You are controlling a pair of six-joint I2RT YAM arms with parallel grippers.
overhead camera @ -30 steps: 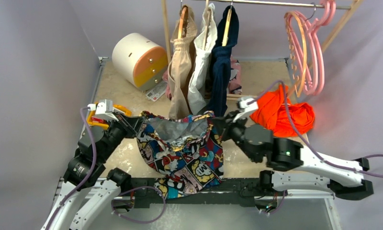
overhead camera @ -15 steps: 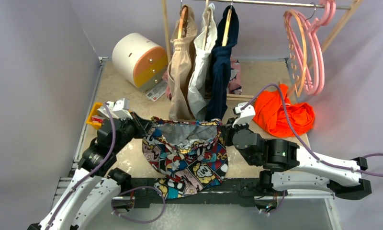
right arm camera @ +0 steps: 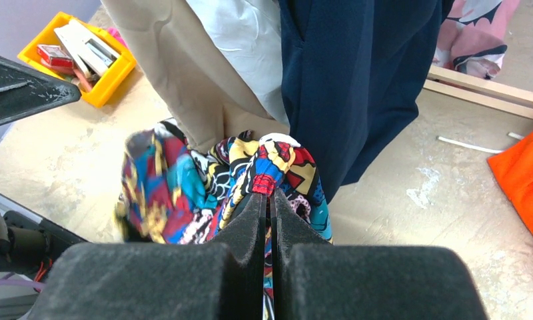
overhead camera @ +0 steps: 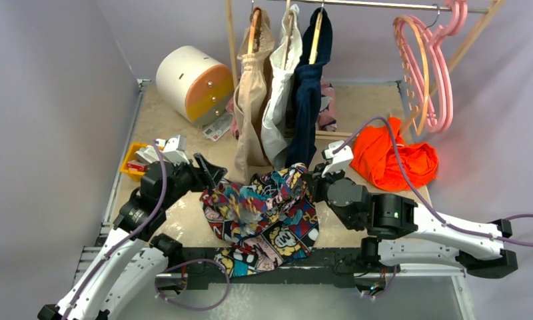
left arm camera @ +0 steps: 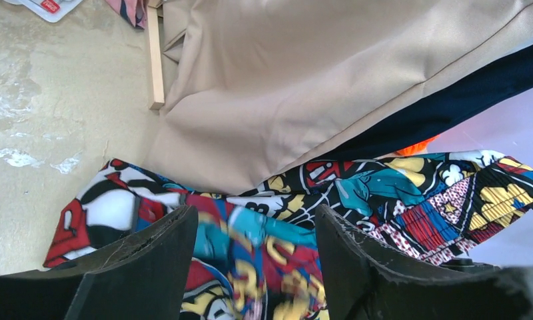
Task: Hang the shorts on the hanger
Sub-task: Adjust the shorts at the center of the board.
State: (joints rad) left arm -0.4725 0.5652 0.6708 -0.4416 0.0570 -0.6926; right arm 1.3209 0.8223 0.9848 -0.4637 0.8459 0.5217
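just ahead of the right gripper, a bunched edge of the shorts is pinched between its fully closed pads. that corner is held up off the counter while the rest of the fabric sags in a heap to that gripper's left. the left gripper stands wide open and holds nothing; the printed cloth lies just below and beyond its spread fingers, not touching either pad as far as the wrist view shows. with only one corner held, the waist hangs collapsed rather than spread, so there is no open edge to thread a hanger arm through. behind both grippers hang a beige garment and a navy garment, close enough to brush the shorts. the hanger hangs on the rail well beyond the right gripper and off to its right, among pinker ones, apart from the shorts. judging from this, the open left gripper is placed to take a fresh hold on the near waistband, and the hanging step has not begun.
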